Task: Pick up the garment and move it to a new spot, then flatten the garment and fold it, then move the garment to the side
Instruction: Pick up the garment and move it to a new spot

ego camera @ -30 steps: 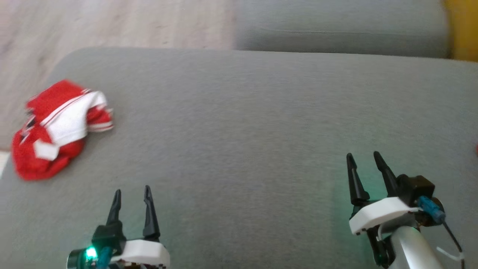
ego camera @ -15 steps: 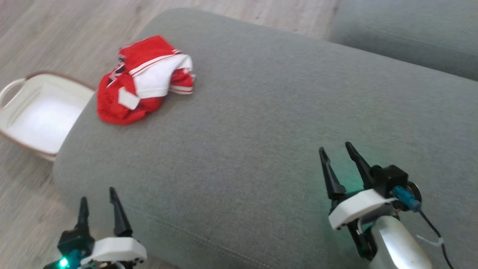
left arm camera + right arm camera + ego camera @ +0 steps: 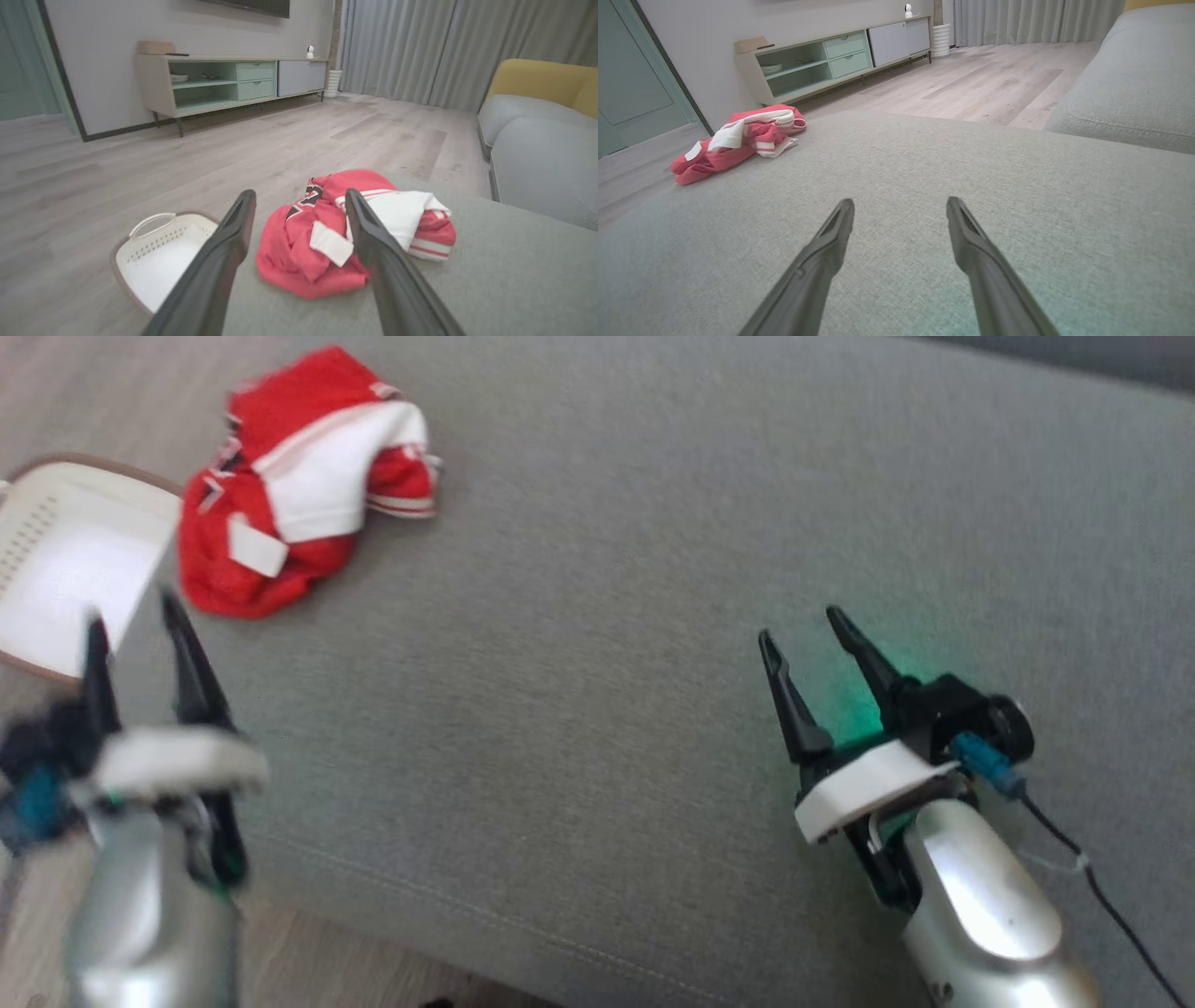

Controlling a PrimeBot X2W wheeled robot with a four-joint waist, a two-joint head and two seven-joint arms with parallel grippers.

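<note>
Plainly, the garment (image 3: 299, 485) lay crumpled just ahead of the nearer left gripper (image 3: 135, 625), both grippers spread and empty

Crumpled red-and-white garment (image 3: 294, 513) in a heap near the grey cushion's corner

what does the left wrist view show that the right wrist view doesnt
Left wrist view adds: the white basket on the wood floor by the edge of the sofa seat, and the left pincer, open, with the garment close ahead of its fingers.
Right wrist view adds: the right pincer, open over bare seat, with the garment far off at that view's left.
Both share: the red and white garment crumpled on the grey sofa seat, the cabinet, the curtains and the wood floor.
</note>
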